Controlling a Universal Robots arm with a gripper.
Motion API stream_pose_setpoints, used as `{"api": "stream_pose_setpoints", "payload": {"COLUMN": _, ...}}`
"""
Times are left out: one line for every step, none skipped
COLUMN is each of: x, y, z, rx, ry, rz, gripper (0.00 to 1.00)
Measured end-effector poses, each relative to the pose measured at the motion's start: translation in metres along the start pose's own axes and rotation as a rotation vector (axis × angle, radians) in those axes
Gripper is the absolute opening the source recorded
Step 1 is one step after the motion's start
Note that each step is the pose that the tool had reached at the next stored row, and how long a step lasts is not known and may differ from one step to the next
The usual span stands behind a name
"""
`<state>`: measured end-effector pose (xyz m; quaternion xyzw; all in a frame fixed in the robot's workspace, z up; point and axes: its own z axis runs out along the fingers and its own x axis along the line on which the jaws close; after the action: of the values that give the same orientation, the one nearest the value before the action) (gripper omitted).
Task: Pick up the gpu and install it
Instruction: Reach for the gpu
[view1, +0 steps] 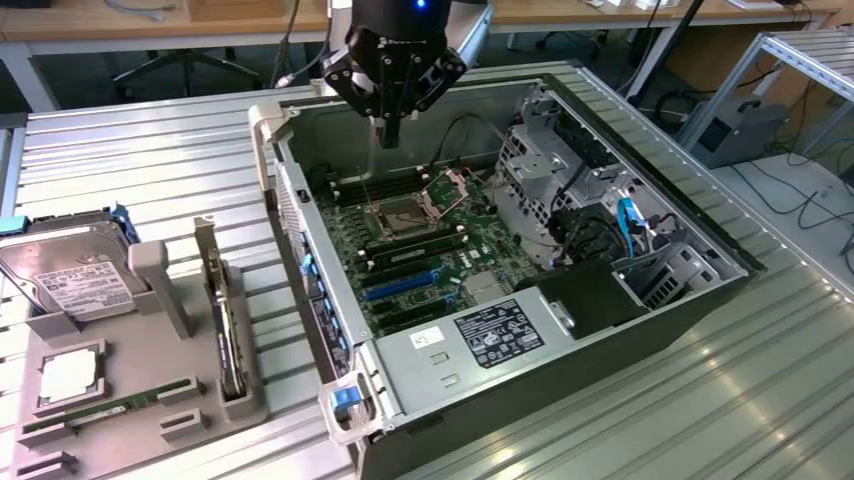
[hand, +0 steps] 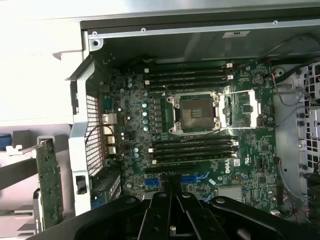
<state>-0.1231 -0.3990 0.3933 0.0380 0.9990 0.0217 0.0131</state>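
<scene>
Gpu is standing upright on one long edge in a slot of the grey holder tray, which is sitting on the bench near the edge at the exterior view's left, just beside the open computer case. Its long axis is running parallel to the case's nearest side wall. The silver bracket is pointing toward the bench's far edge and the plain end toward the near edge. The flat faces are looking sideways, one at the case and one at the hard drive.

It is looking like a light, stiff, thin card, likely fragile at its soldered parts and at the contact edge sitting down in the slot. The free upper edge near mid-length, pinched across the two flat faces, is appearing to be the safest hold.

Sharing the tray with it are the hard drive at the far end, a processor chip and a green memory stick toward the near end.

The tool is hanging well apart from the card, above the far end of the case, over the motherboard close to the processor socket. Its fingers are pressing fully together and gripping nothing.
</scene>
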Motion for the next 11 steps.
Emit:
{"api": "stream_pose_setpoints", "payload": {"x": 0.003, "y": -0.0002, "z": -0.0001, "rx": 0.0001, "ry": 0.0001, "rz": 0.0, "gripper": 0.11}}
{"api": "stream_pose_setpoints", "payload": {"x": 0.007, "y": -0.0005, "z": -0.0002, "rx": 0.0001, "ry": 0.0001, "rz": 0.0, "gripper": 0.11}}
{"api": "stream_pose_setpoints", "payload": {"x": 0.008, "y": -0.0006, "z": -0.0002, "rx": 0.0, "ry": 0.0, "rz": 0.0, "gripper": 0.11}}
{"api": "stream_pose_setpoints", "payload": {"x": 0.012, "y": -0.0009, "z": -0.0004, "rx": 0.0, "ry": 0.0001, "rz": 0.0, "gripper": 0.11}}
{"api": "stream_pose_setpoints", "payload": {"x": 0.014, "y": -0.0011, "z": -0.0004, "rx": 0.0001, "ry": 0.0001, "rz": 0.0, "gripper": 0.11}}
{"api": "stream_pose_setpoints", "payload": {"x": 0.016, "y": -0.0012, "z": -0.0005, "rx": 0.0001, "ry": 0.0001, "rz": 0.0, "gripper": 0.11}}
{"api": "stream_pose_setpoints", "payload": {"x": 0.018, "y": -0.0014, "z": -0.0005, "rx": 0.0001, "ry": 0.0001, "rz": 0.0, "gripper": 0.11}}
{"api": "stream_pose_setpoints", "payload": {"x": 0.021, "y": -0.0015, "z": -0.0006, "rx": 0.0001, "ry": 0.0001, "rz": 0.0, "gripper": 0.11}}
{"api": "stream_pose_setpoints", "payload": {"x": 0.022, "y": -0.0017, "z": -0.0006, "rx": 0.0001, "ry": 0.0001, "rz": 0.0, "gripper": 0.11}}
{"api": "stream_pose_setpoints", "payload": {"x": 0.025, "y": -0.0019, "z": -0.0007, "rx": 0.0001, "ry": 0.0001, "rz": 0.0, "gripper": 0.11}}
{"api": "stream_pose_setpoints", "payload": {"x": 0.028, "y": -0.0021, "z": -0.0008, "rx": 0.0001, "ry": 0.0001, "rz": 0.0, "gripper": 0.11}}
